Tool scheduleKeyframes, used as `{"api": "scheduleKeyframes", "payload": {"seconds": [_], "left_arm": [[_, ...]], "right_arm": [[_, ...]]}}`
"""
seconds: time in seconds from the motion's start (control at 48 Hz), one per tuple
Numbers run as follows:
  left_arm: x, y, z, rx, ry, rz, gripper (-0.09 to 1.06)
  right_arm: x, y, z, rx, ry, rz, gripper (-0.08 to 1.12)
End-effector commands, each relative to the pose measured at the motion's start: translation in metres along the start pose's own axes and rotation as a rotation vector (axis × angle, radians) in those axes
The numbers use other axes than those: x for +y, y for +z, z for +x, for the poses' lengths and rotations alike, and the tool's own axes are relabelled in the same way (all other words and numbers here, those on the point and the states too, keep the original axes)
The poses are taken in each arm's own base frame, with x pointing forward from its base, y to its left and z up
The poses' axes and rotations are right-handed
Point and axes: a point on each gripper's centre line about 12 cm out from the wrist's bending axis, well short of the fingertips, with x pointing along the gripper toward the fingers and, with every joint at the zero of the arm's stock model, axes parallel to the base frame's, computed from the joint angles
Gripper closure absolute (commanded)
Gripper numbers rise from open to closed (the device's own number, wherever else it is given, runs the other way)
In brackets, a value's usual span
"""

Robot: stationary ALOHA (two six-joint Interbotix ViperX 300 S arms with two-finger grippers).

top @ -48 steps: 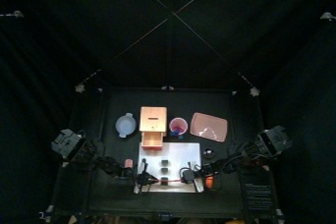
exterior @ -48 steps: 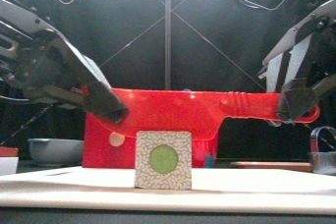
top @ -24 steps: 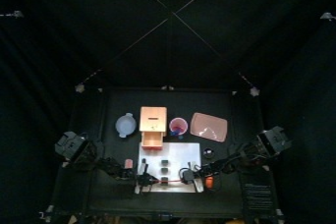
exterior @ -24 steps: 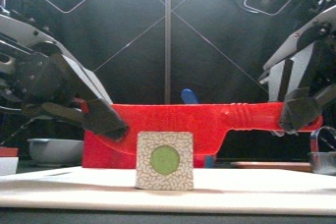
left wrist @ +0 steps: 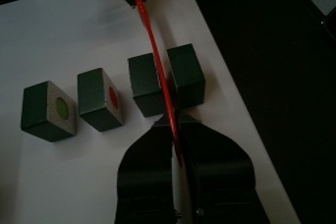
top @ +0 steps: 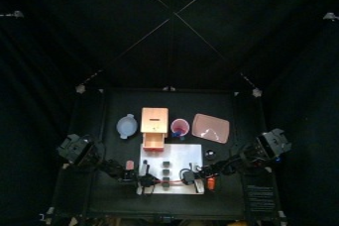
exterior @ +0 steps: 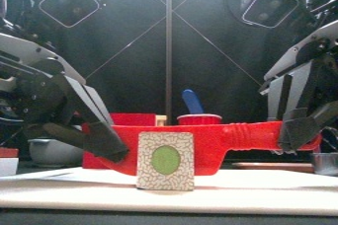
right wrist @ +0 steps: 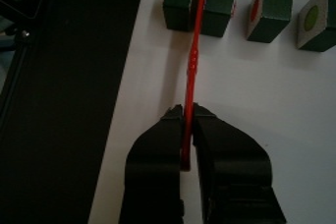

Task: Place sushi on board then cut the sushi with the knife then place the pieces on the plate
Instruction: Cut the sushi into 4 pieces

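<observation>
Left gripper (left wrist: 172, 141) is clamped on the blade end of the red knife (exterior: 244, 135). The right gripper (right wrist: 188, 122) is clamped on the handle end, so the knife is carried between both arms, edge down and roughly level. The sushi lies in a row of dark green blocks on the white cutting board (left wrist: 79, 31). The end block (left wrist: 50, 112) and the second block (left wrist: 100, 100) each stand apart with a gap. The last pair (left wrist: 144, 85) is parted, with the blade lying along the narrow gap between its two blocks. How deep the blade sits cannot be told, because in the front view the nearest block hides the cut. Step in hand, as judged: the final cut.

To do it well, lower both ends at the same rate so the blade stays level and in the gap. Press straight down to the board with no sideways drag, since the second block is just beside the pair and would likely be shoved. Lift straight up once the blade meets the board.

Behind the board, the pink tray (top: 211, 126) waits to the right and carries no pieces yet. The red cup (top: 179, 126) and wooden box (top: 155, 123) stand to its left.
</observation>
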Motion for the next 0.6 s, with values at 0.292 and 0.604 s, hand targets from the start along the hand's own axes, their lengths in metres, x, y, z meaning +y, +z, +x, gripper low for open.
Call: {"api": "scheduleKeyframes", "payload": {"seconds": [0.292,0.604], "left_arm": [[0.002,-0.006,-0.001,0.023,0.001,0.004,0.64],[0.003,0.003,-0.004,-0.003,0.002,-0.004,0.64]], "right_arm": [[0.005,-0.001,-0.001,0.012,0.012,-0.024,0.69],[0.005,0.004,-0.002,0.005,0.016,-0.025,0.69]]}}
